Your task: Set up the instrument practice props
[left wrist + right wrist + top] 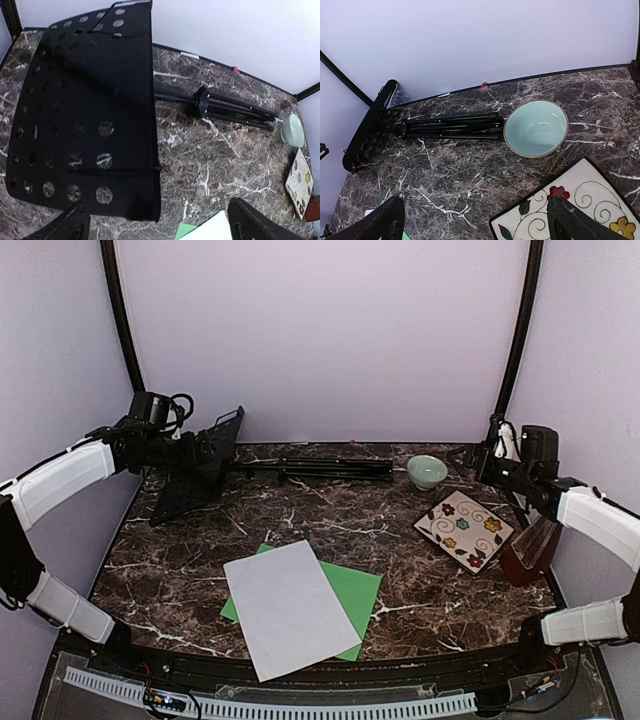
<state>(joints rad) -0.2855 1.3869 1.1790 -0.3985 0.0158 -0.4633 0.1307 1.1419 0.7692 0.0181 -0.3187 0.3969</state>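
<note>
The black perforated music stand (195, 480) lies with its desk tilted up at the back left of the table, its folded tripod legs (330, 468) pointing right. A white music sheet (290, 610) rests slanted over a green one (355, 590) at the front centre. The reddish-brown metronome (530, 548) stands at the right edge, under my right arm. My left gripper (160, 227) hovers open above the stand's perforated desk (85, 110), holding nothing. My right gripper (480, 222) hangs open over bare marble near the pale-green bowl. In the overhead view, left gripper (205, 455) and right gripper (497, 466) sit at the back corners.
A pale-green bowl (427, 471) sits at the back right, just past the tips of the stand's legs. A square floral plate (465, 530) lies in front of it, beside the metronome. Lilac walls close the table on three sides.
</note>
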